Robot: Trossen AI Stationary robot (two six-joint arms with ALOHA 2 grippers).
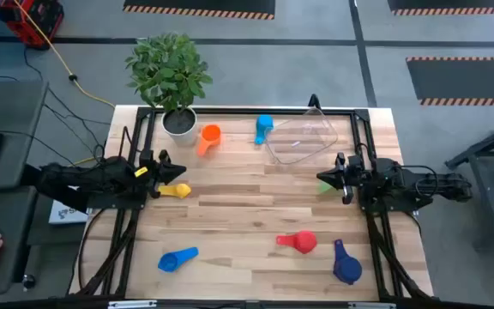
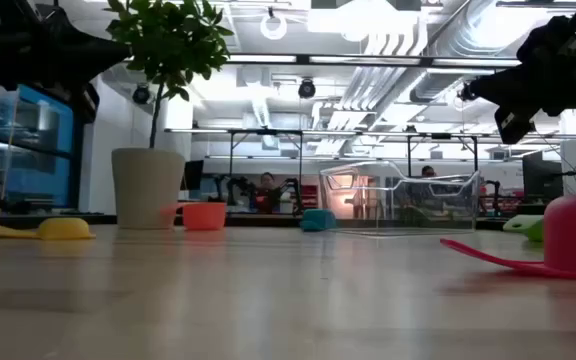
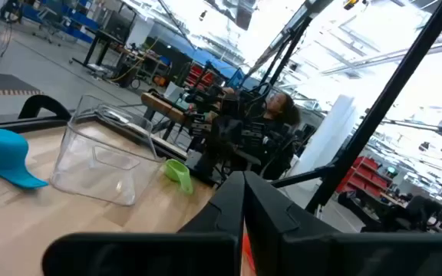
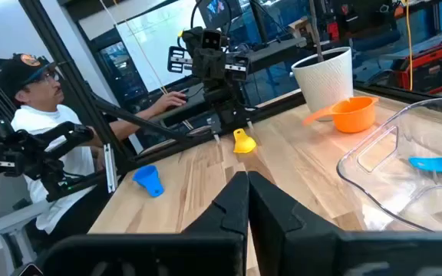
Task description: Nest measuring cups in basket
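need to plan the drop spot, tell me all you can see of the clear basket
The basket is a clear, see-through plastic bin, roughly square with rounded corners. It stands upright and open-topped at the table's far edge, right of centre, and looks empty. The light blue cup lies just beside it; whether they touch cannot be told. No gripper touches it.

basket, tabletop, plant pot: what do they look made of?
Basket: clear, glossy plastic by the look; the wood shows through its walls.
Tabletop: pale wood planks, butcher-block style, with visible seams and a smooth, slightly satin finish.
Plant pot: off-white and matte; ceramic or plastic, can't tell.
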